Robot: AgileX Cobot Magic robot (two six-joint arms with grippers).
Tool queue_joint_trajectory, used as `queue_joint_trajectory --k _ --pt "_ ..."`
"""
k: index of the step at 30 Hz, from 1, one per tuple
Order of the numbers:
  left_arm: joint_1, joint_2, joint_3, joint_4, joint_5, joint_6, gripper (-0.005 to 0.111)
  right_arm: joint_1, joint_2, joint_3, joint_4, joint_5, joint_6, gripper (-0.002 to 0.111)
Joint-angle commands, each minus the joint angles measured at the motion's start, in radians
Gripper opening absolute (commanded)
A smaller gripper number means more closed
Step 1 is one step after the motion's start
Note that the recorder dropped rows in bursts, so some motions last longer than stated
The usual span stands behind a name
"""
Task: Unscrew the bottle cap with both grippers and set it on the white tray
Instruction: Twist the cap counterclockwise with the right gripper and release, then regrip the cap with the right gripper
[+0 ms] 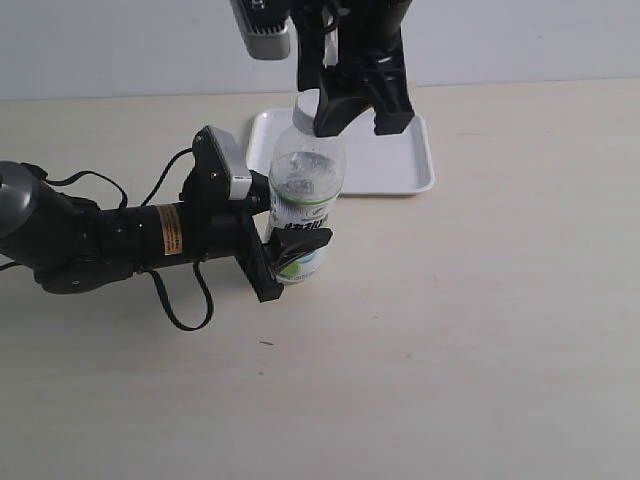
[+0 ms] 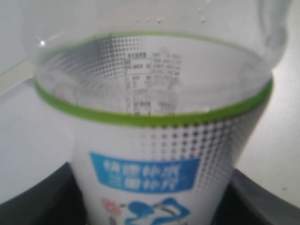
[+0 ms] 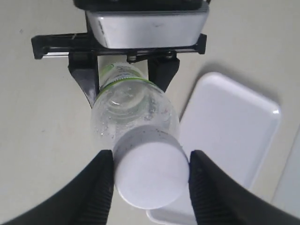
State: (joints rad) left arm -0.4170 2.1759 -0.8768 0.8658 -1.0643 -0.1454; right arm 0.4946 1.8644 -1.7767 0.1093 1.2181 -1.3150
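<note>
The clear bottle [image 1: 305, 190] stands upright on the table just in front of the white tray [image 1: 400, 165]. My left gripper [image 1: 290, 262], on the black arm with the orange label, is shut on the bottle's labelled lower body; in the left wrist view the bottle's label [image 2: 150, 140] fills the space between the black fingers [image 2: 28, 206]. From above, my right gripper [image 3: 150, 180] is shut on the white bottle cap [image 3: 150, 171], one black finger pressed to each side. The cap sits on the bottle's neck. In the exterior view the right gripper [image 1: 358, 118] hides most of the cap.
The beige table [image 1: 480, 330] stretches to the right and to the front. A pale wall [image 1: 520, 40] runs behind the tray. Black cables [image 1: 185, 300] loop beside the left arm. The tray [image 3: 229, 126] holds nothing.
</note>
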Motion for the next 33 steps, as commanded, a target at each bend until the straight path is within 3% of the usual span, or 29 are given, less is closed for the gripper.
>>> queue_joint_trajectory --k 1,6,8,10,11,13,14,33 --pt "-0.002 -0.005 0.002 0.011 0.022 -0.015 0.000 0.000 -0.002 -0.007 -0.018 0.003 -0.245 0.000" --pt "-0.002 -0.005 0.002 0.011 0.022 -0.018 0.000 0.000 -0.002 -0.007 -0.012 0.003 -0.366 0.000" --pt "-0.002 -0.005 0.002 0.011 0.022 -0.018 0.000 0.000 -0.002 -0.007 -0.004 0.003 -0.357 0.008" --pt "-0.002 -0.005 0.002 0.011 0.022 -0.018 0.000 0.000 -0.002 -0.007 0.007 0.003 -0.355 0.030" --pt "-0.002 -0.005 0.002 0.011 0.022 -0.018 0.000 0.000 -0.002 -0.007 0.023 0.003 -0.337 0.046" --pt "-0.002 -0.005 0.002 0.011 0.022 -0.018 0.000 0.000 -0.002 -0.007 0.029 0.003 -0.259 0.067" --pt "-0.002 -0.005 0.002 0.011 0.022 -0.018 0.000 0.000 -0.002 -0.007 0.031 -0.005 -0.203 0.071" --pt "-0.002 -0.005 0.002 0.011 0.023 -0.018 0.000 0.000 -0.004 -0.007 0.015 -0.052 0.785 0.073"
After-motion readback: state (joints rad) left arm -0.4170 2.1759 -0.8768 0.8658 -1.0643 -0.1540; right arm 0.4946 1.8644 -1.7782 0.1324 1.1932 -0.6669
